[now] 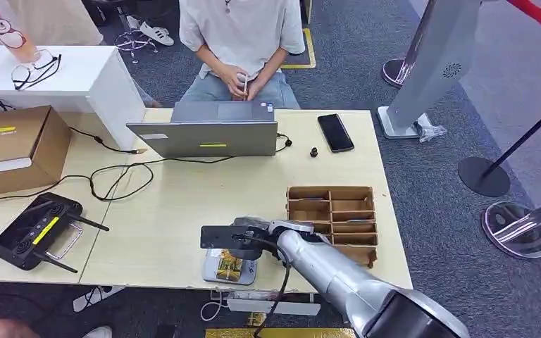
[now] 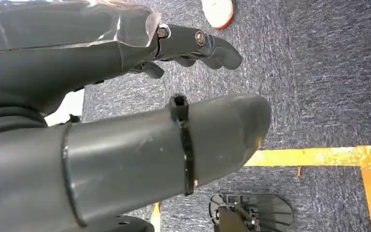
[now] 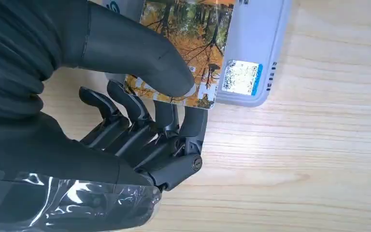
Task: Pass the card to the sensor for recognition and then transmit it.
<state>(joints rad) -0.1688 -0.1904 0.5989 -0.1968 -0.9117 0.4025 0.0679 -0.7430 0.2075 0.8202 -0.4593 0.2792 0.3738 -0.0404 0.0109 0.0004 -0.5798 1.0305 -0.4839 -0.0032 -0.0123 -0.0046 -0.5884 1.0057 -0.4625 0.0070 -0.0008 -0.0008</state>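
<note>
A card [image 3: 193,38] printed with an autumn forest is pinched between my right hand's thumb [image 3: 140,53] and the fingers [image 3: 169,121] under it. It lies over the top face of the light grey sensor [image 3: 263,43]; whether it touches I cannot tell. In the head view the sensor [image 1: 211,271] sits at the table's front edge with the card [image 1: 229,266] on top and my right hand [image 1: 253,236] just behind it. My left hand [image 2: 125,63] hangs over the carpet with its fingers apart and holds nothing.
A divided cardboard tray [image 1: 332,218] stands just right of my right hand. A laptop [image 1: 211,130], a phone [image 1: 335,132] and a seated person [image 1: 243,35] are at the far side. A black remote controller, cables and a cardboard box [image 1: 14,148] lie left.
</note>
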